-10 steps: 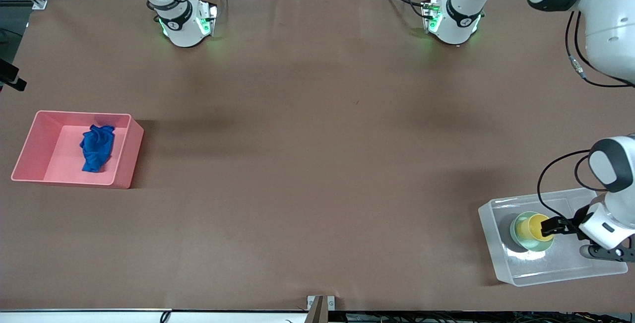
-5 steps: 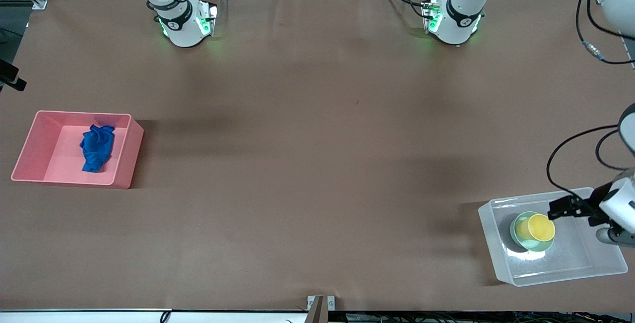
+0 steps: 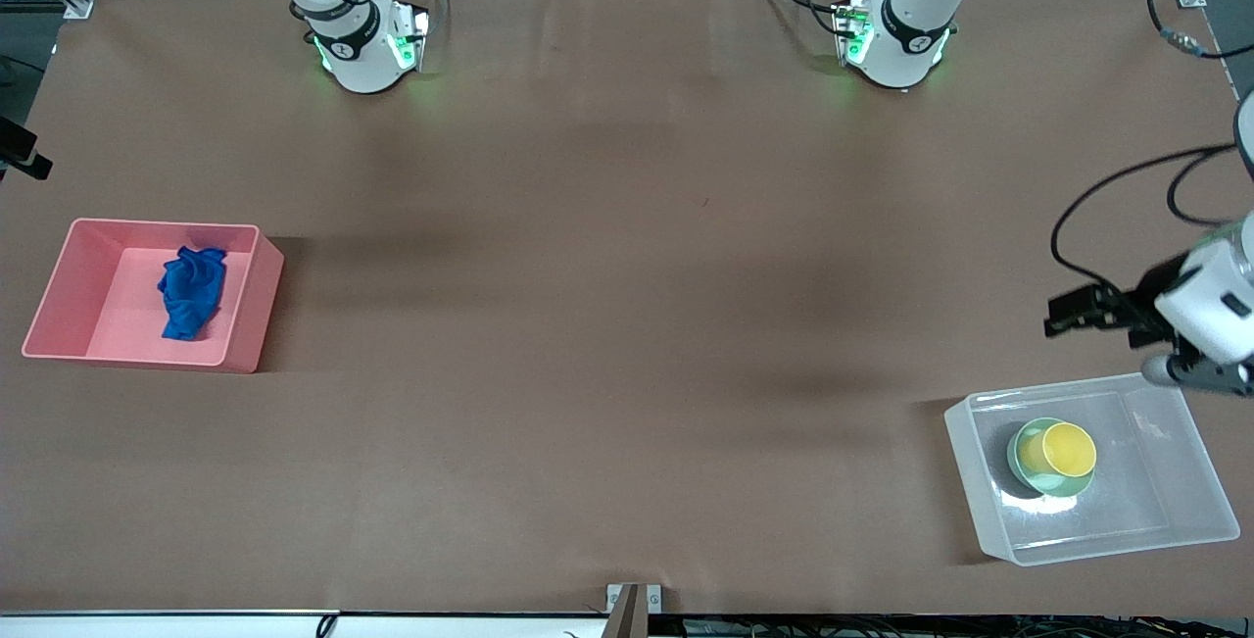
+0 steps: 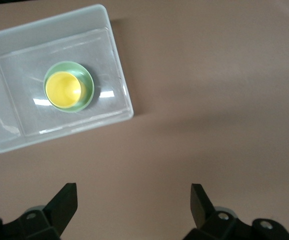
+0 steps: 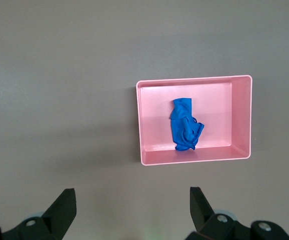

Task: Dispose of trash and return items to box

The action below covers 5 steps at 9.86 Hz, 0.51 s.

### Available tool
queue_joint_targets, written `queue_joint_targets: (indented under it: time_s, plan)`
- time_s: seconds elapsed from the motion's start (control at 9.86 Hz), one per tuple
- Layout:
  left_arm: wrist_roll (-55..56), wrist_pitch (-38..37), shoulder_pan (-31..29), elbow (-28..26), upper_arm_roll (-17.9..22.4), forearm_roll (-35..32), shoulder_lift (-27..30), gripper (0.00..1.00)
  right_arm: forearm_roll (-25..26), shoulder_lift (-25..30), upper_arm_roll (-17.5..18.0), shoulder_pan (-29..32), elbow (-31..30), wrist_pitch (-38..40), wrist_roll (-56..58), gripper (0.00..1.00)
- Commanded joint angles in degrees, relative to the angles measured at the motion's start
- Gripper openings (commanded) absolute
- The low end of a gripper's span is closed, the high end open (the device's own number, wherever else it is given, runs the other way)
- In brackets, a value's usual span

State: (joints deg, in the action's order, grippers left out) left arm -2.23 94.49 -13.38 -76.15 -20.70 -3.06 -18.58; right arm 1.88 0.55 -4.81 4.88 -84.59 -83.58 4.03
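The yellow cup (image 3: 1063,449) sits inside the mint-green bowl (image 3: 1050,483), and both stand in the clear box (image 3: 1181,511) at the left arm's end of the table. In the left wrist view the cup (image 4: 63,89), bowl (image 4: 88,90) and box (image 4: 59,22) show from above. My left gripper (image 3: 1058,315) is open and empty, up over bare table beside the box. The blue cloth (image 3: 191,293) lies in the pink bin (image 3: 253,315) at the right arm's end. My right gripper (image 5: 133,202) is open and empty, high over bare table, with the cloth (image 5: 186,131) and the bin (image 5: 192,157) in its view.
The brown table (image 3: 627,324) runs wide between the two bins. The arm bases (image 3: 367,40) stand along its edge farthest from the front camera. A black cable (image 3: 1087,207) loops from the left arm's wrist over the table. Only the black tip of the right hand shows at the left edge of the front view.
My left gripper has let go of the yellow cup, risen out of the clear box and moved off over the table beside it. The cup stays in the bowl.
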Motion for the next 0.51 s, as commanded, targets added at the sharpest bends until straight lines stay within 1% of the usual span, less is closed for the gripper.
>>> queue_joint_targets:
  time_s: [0.0, 0.1, 0.3, 0.41]
  plan:
    - [0.12, 0.96, -1.03, -9.53, 0.05, 2.96, 6.26, 1.0, -0.56, 1.3, 0.33, 0.49, -1.1, 0.17, -0.07, 1.0]
    - [0.21, 0.69, -1.03, -9.54, 0.05, 3.14, 6.45, 1.0, -0.56, 1.3, 0.33, 0.49, -1.1, 0.25, -0.07, 1.0]
    - [0.21, 0.87, -1.03, -9.28, 0.4, 2.53, 8.64, 1.0, -0.56, 1.3, 0.33, 0.49, -1.1, 0.26, 0.02, 1.0]
    - [-0.49, 0.87, -1.03, -8.84, 0.49, 2.44, 8.56, 1.0, -0.56, 1.3, 0.24, 0.49, -1.1, 0.34, 0.02, 1.0]
